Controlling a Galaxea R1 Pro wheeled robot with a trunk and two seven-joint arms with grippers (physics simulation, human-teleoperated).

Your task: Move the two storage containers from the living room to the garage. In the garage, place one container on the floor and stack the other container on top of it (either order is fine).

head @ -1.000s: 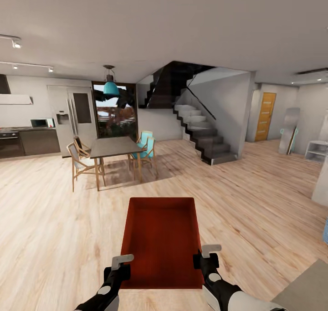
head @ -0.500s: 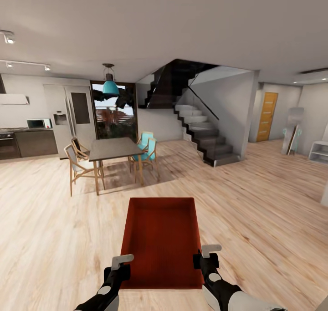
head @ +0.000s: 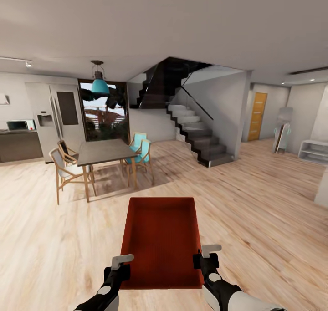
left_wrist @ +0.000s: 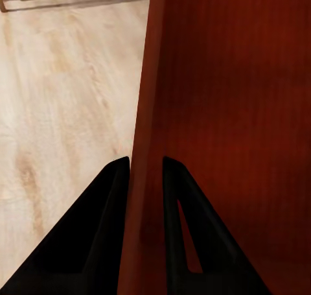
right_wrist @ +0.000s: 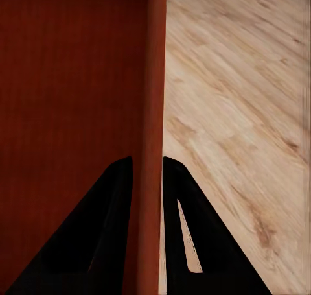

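Observation:
One red-orange open-topped storage container (head: 161, 238) is carried in front of me above the light wood plank floor, long side pointing ahead. My left gripper (head: 122, 267) is shut on its left wall (left_wrist: 144, 146), one dark finger on each side. On the opposite side my right gripper (head: 200, 260) is shut on the right wall (right_wrist: 154, 113) in the same way. The container is empty inside.
A dining table (head: 102, 150) with wooden and teal chairs stands ahead left, under a teal pendant lamp (head: 99, 85). A dark staircase (head: 191, 129) rises in the middle distance. An orange door (head: 257, 116) is far right, with white shelving (head: 314, 150) beside it. Kitchen units line the left wall.
The whole view has swung to the right: table, stairs and door have slid left in the picture. Both grippers and the container keep the same place in front of me.

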